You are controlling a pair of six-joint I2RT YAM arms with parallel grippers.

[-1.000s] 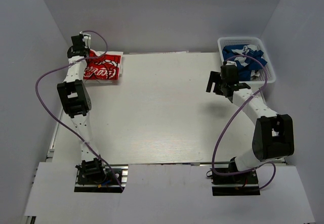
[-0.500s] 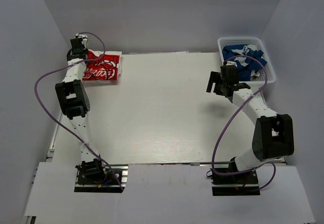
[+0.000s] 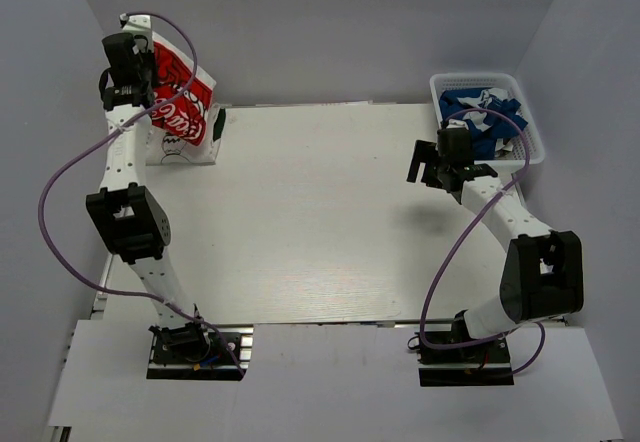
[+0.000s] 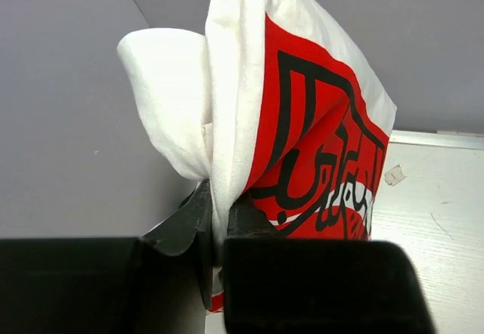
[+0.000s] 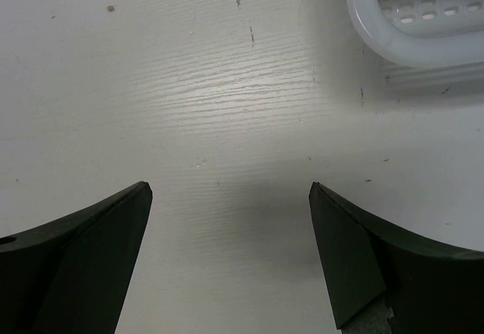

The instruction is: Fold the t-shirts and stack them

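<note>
Left arm's gone way up since a second ago. The red shirt (image 3: 185, 107) was lying flat at the 10 o'clock corner of the table (image 3: 320, 232), and now it dangles from the left hand (image 3: 128, 62). Right arm hasn't really budged.

Nearest bit first: bare white wood-grain table with a few scuffs. Past centre toward 2 o'clock, the right hand (image 3: 445, 167) hovers over it, fingers spread wide with nothing between them, just beside the basket (image 3: 532, 147). That's stiff white plastic mesh with a crumpled blue shirt (image 3: 480, 112) heaped inside.

Furthest back, the left hand is pinched tight on a bunched edge of the red shirt. It's soft, floppy white cloth with a big red print and black and white lines, hanging in loose pleats. Can't tell if the bottom hem is off the table.

My take on doing this well: a single pinch lets it bunch, so lay it down slowly, dragging toward centre so it spreads flat. Then bring the right hand over to catch another corner before folding.
</note>
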